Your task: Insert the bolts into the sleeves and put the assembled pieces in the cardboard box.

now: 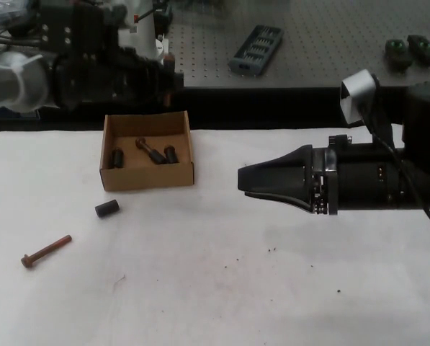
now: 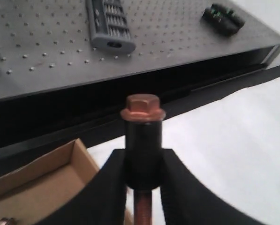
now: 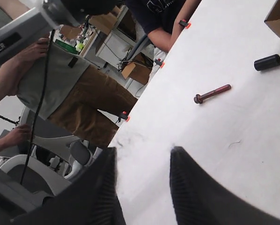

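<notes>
Left claw (image 2: 142, 176): I see it clamped on a sleeve (image 2: 143, 150) with a bolt (image 2: 142, 107) through it, near the cardboard box (image 1: 148, 175).
Right claw (image 3: 142, 161): spread, empty.
Table (image 1: 222, 288): loose sleeve (image 1: 107, 209) beside the box, loose bolt (image 1: 46, 251) farther off.

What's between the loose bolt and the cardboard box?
One loose black sleeve lies between the bolt and the cardboard box, apart from both; the rest of that stretch is bare. The high view shows it.

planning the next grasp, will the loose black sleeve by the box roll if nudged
Likely yes: the sleeve is a cylinder lying on its side on the flat white bench. It looks rigid and small, so probably light.
</notes>
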Action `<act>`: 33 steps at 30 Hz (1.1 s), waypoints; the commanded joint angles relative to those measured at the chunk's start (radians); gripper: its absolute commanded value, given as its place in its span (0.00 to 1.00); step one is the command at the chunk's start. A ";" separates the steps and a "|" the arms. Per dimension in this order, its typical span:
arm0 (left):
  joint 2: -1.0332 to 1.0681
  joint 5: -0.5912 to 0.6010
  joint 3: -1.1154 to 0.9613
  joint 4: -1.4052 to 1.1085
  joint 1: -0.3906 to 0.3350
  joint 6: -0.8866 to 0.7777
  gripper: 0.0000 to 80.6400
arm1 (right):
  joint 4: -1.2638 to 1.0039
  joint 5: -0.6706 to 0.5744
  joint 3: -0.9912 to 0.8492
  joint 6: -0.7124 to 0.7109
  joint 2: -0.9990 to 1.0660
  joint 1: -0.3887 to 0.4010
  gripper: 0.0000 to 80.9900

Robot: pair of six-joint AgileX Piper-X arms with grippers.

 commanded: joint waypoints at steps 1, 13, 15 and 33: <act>0.049 -0.099 -0.076 0.095 0.002 0.092 0.01 | -0.008 -0.024 -0.002 -0.005 -0.011 0.006 0.36; 0.067 -0.226 -0.089 0.171 0.003 0.209 0.00 | -0.008 -0.026 -0.002 -0.005 -0.011 0.006 0.36; 0.063 -0.188 -0.089 0.182 0.003 0.229 0.10 | -0.008 -0.026 -0.002 -0.005 -0.011 0.006 0.36; -0.065 -0.318 -0.101 0.733 0.074 0.465 0.50 | -0.008 -0.074 -0.002 0.011 -0.011 0.006 0.36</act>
